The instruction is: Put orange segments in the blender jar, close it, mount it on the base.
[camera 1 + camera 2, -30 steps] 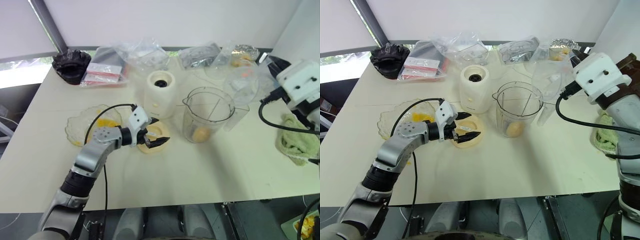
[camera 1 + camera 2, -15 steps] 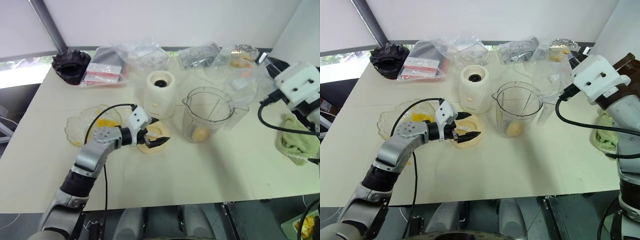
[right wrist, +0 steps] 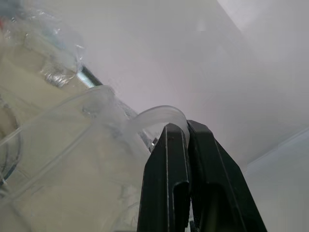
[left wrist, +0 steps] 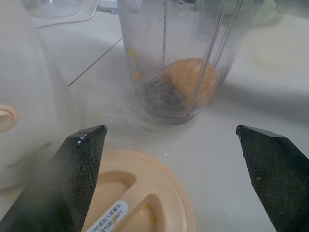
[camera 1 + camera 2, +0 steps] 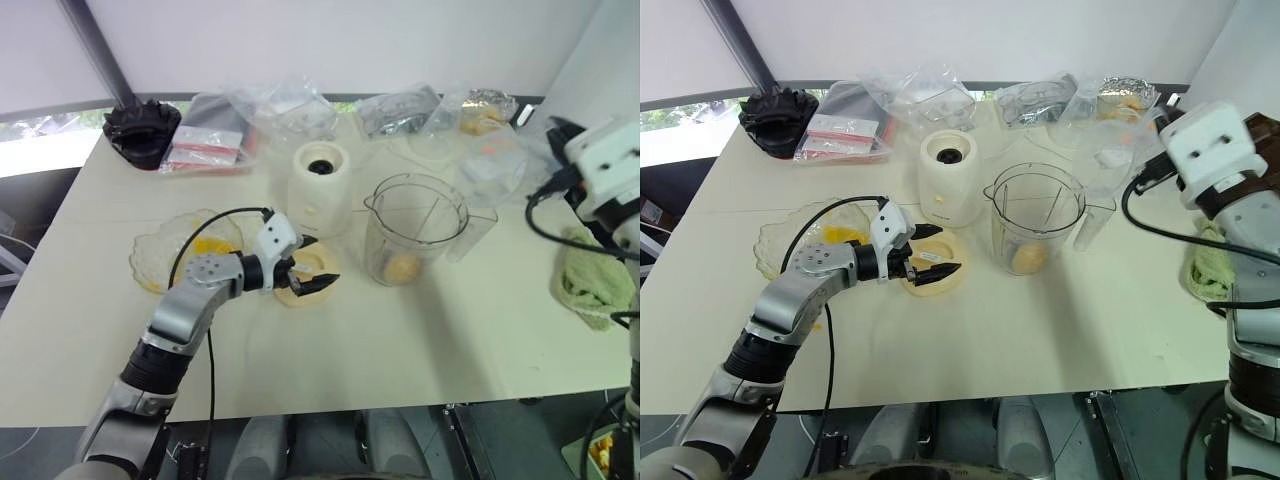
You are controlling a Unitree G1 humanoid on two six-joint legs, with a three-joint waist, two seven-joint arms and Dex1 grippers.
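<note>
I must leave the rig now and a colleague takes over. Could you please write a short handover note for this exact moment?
Left gripper: open, poised over the flat cream lid, which lies on the table in front of the base.
Right gripper: shut on the rim of a clear container, held in the air to the right of the jar.
Blender jar: upright on the table beside the base, uncovered, with orange segments at its bottom.
More fruit lies in the wavy bowl.
Done: some fruit loaded.
Left: put the lid on the jar, then mount the jar on the base.
</note>
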